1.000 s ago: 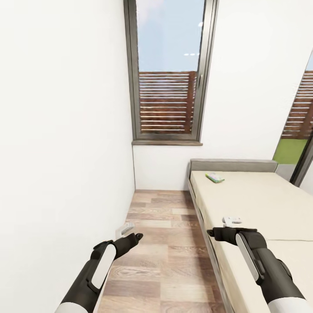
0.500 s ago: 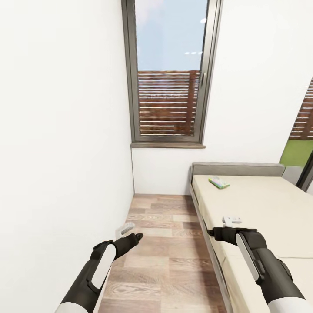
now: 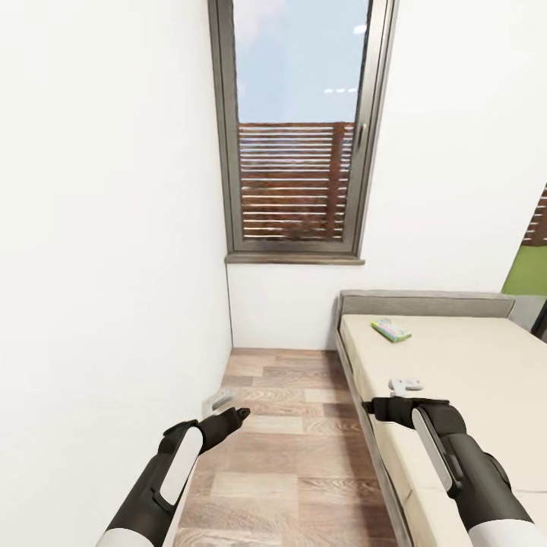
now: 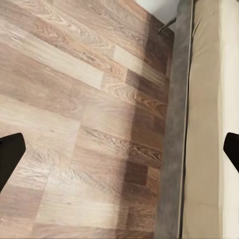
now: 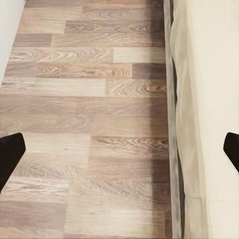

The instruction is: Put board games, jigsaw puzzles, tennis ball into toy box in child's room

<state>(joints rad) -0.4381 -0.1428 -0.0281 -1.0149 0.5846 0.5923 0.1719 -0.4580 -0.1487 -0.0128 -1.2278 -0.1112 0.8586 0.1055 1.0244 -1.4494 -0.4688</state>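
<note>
Arms come first in your head view: your left end effector (image 3: 241,413) hangs over the pale wood-plank floor (image 3: 296,425) beside the white left wall (image 3: 106,228), and your right end effector (image 3: 368,407) sits just at the near edge of the low bed with the beige mattress on a grey frame (image 3: 456,380). In each wrist view the two dark fingertips (image 4: 10,154) (image 5: 10,154) stand at opposite edges with a wide gap between them, so both end effectors are spread wide and hold nothing.

Just past your right end effector, the small white piece in view is part of your own gripper. Farther up the mattress, near the grey headboard (image 3: 425,304), lies a flat green-yellow game box (image 3: 391,329), tilted at an angle.

Beyond the bed, a tall grey-framed window (image 3: 300,129) in the far white wall shows brown slats and blue sky.
</note>
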